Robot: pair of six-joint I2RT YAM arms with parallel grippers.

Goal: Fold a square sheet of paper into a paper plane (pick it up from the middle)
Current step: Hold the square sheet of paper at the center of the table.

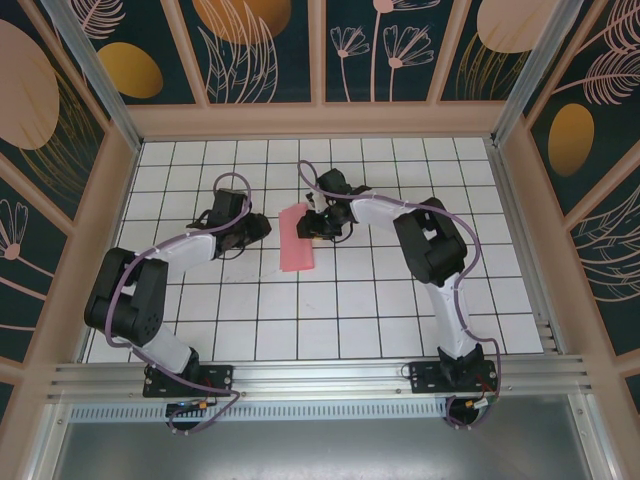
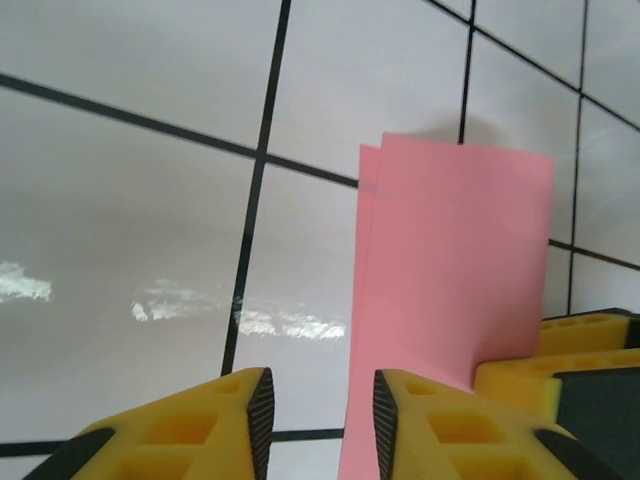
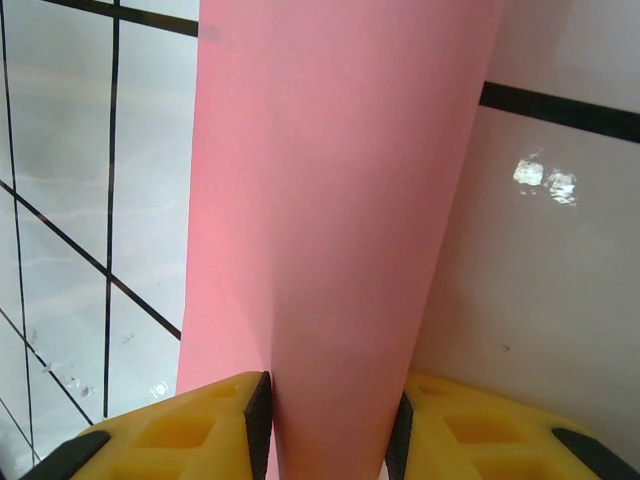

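The paper (image 1: pixel 297 238) is plain pink, folded into a narrow two-layer strip, with the layers slightly offset along one long edge. It lies on the tiles. One long edge runs between the spread jaws of the right gripper (image 3: pixel 330 410). A long edge passes just beside one finger of the left gripper (image 2: pixel 322 400).

Reaching in with the left arm (image 1: pixel 175 252), elbow swung out wide, forearm angled toward centre. Holding the left gripper (image 1: pixel 256 228) low, fingers (image 2: pixel 235 415) parted, plain gap between. Stretching across with the right arm (image 1: pixel 385 212), elbow bent, forearm pointing left. Facing the right gripper (image 1: pixel 313 224) toward the left one, close by, fingers (image 3: pixel 230 425) spread about as wide.
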